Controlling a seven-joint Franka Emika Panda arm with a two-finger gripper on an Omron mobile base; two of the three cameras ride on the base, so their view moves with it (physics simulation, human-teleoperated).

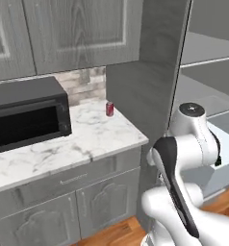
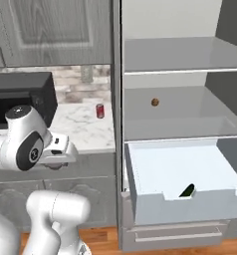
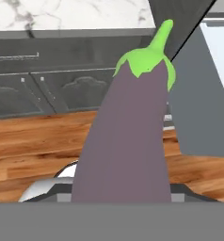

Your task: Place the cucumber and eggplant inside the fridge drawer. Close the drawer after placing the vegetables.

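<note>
The eggplant (image 3: pixel 128 141), greyish-purple with a bright green cap and stem, rises from the bottom of the hand view and covers my fingertips. My gripper (image 3: pixel 121 200) is shut on it, low in front of the counter cabinets, left of the fridge. My white hand (image 2: pixel 59 148) hangs at counter height. The fridge drawer (image 2: pixel 185 201), a pale blue-white bin, stands pulled out. In it, a dark green end of the cucumber (image 2: pixel 186 191) shows just behind the front panel's notch. The drawer's side wall (image 3: pixel 198 108) appears at the right of the hand view.
A red soda can (image 2: pixel 100 110) and a black microwave (image 1: pixel 25 115) stand on the marble counter (image 1: pixel 95 137). A small brown round thing (image 2: pixel 155 102) lies on a fridge shelf. A grey drawer with a bar handle (image 2: pixel 175 236) sits below the bin. Wood floor (image 3: pixel 34 141) lies beneath.
</note>
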